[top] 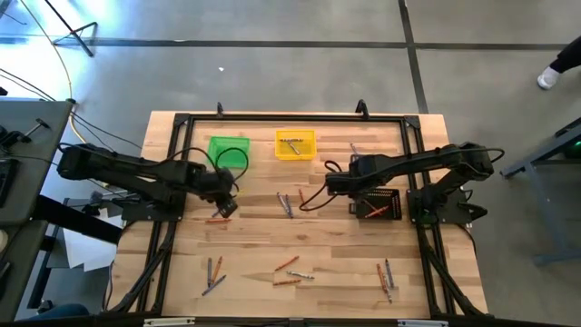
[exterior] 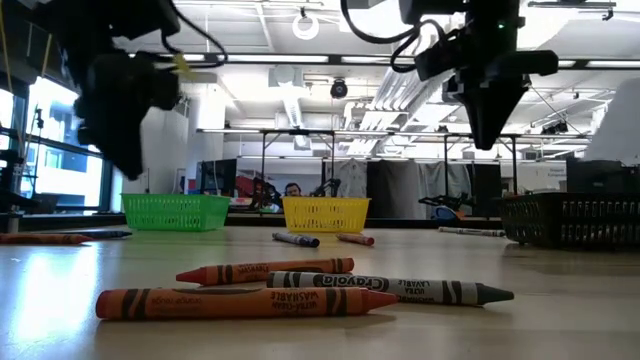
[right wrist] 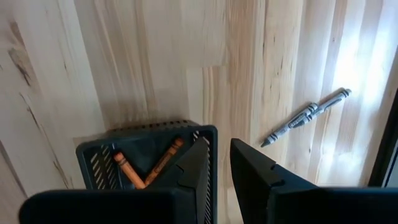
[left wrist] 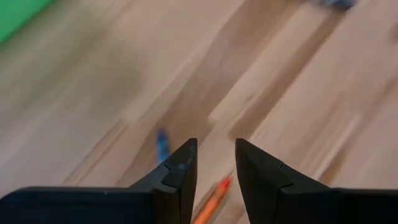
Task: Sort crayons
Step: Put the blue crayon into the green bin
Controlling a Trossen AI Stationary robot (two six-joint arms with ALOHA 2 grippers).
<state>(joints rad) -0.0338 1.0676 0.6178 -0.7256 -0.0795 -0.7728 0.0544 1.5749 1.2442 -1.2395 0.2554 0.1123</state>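
Table: wood (top: 300, 245), with crayons (exterior: 300, 285) lying loose at the near edge, waiting to be sorted.
Left gripper (top: 227, 207): low over an orange crayon (left wrist: 211, 202), jaws a little apart, holding nothing.
Right gripper (right wrist: 221, 158): over the black bin (right wrist: 149, 140), jaws narrow and empty; orange crayons lie inside.
Far bins: green (top: 228, 152) and yellow (top: 296, 144).

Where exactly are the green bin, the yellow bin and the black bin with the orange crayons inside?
green bin (top: 228, 152): high view, on its floor.
yellow bin (top: 295, 144): high view, on its floor beside the crayons in it.
black bin (right wrist: 99, 152): right wrist view, on its back wall.
orange crayons (right wrist: 163, 160): right wrist view, mid-shaft of one.
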